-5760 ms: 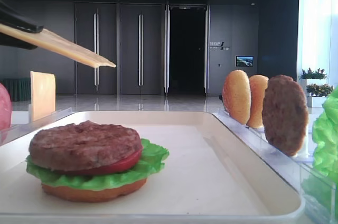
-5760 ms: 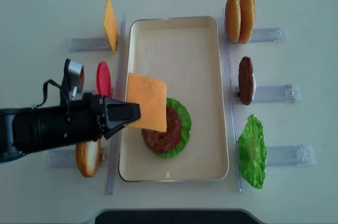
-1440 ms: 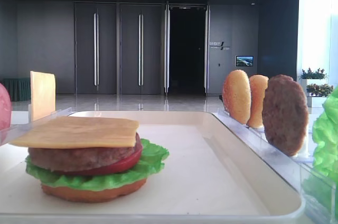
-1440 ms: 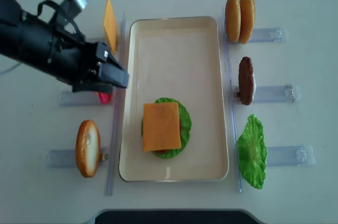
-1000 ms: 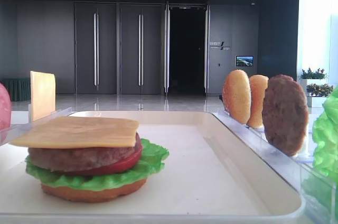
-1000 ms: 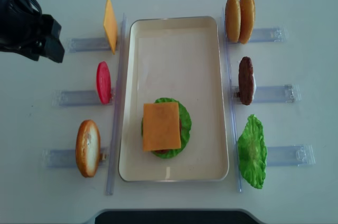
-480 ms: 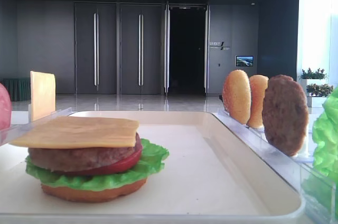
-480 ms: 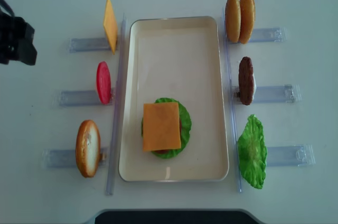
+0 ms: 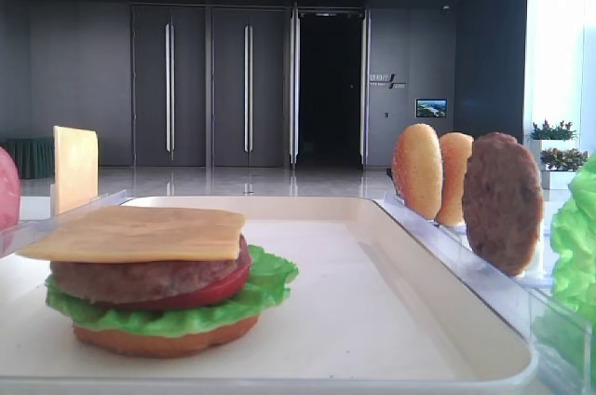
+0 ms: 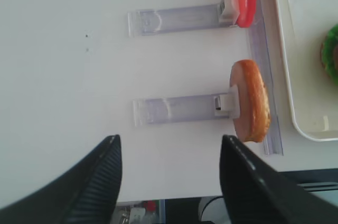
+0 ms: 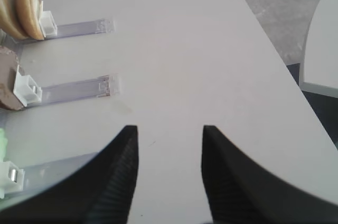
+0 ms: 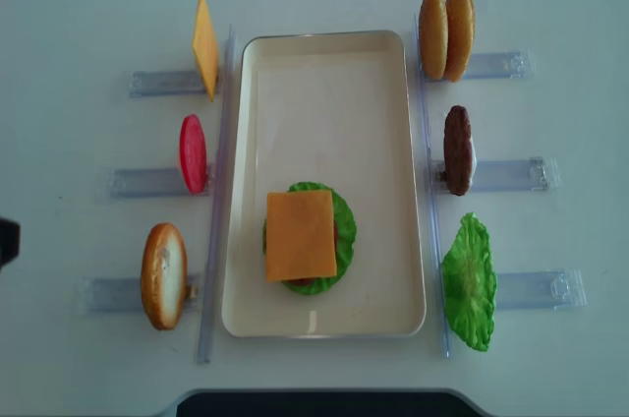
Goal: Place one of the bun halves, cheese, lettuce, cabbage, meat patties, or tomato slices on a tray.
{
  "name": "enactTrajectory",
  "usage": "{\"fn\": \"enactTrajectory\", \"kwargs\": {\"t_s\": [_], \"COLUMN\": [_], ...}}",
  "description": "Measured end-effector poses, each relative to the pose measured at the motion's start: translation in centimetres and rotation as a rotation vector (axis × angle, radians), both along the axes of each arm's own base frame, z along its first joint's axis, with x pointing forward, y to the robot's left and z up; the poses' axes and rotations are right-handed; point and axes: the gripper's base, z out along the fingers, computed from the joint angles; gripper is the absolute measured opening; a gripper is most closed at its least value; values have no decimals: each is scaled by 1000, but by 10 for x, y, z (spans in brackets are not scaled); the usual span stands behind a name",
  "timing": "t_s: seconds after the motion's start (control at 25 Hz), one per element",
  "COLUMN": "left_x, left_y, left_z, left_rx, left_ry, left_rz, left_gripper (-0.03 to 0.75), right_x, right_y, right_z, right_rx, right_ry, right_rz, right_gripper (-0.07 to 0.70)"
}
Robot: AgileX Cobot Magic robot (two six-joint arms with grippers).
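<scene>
cheese [image 12: 301, 235] flat atop stack on tray [image 12: 324, 63] | left gripper [image 10: 169, 152] jaws apart, empty | right gripper [image 11: 169, 145] jaws apart, empty

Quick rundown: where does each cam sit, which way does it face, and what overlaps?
Exterior high: table level at the tray's near end, facing along it; no robot.
Realsense: overhead, straight down on the tray; sliver of left gripper at the left edge.
Right wrist: over bare table right of the racks; open right gripper.
Left wrist: over table left of the tray; open left gripper.
Shared: the cheese on the stack shows in the exterior high and realsense views.
</scene>
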Motion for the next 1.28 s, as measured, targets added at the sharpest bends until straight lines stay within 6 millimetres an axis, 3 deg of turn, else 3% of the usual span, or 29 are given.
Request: {"fn": "enactTrajectory", "kwargs": {"t_s": [0.2, 0.48, 0.84, 1.28], "left_x": [-38, -64, -91, -91], "left_y": [-1, -1, -2, -2], "left_z": [-30, -65, -68, -68], "left_rx": [-2, 3, -11, -15], "left_ry": [-107, -207, -434, -436], "left_rz": [-3, -2, -10, -6], "left_gripper": [450, 450, 450, 450], "right_x": [0, 0, 0, 0], "right_y": [0, 0, 0, 0], "right_z": [0, 0, 0, 0], "right_rx": [0, 0, 0, 0], "right_ry": [0, 0, 0, 0], "right_rz": [0, 0, 0, 0], "right_gripper": [279, 279, 279, 279]}}
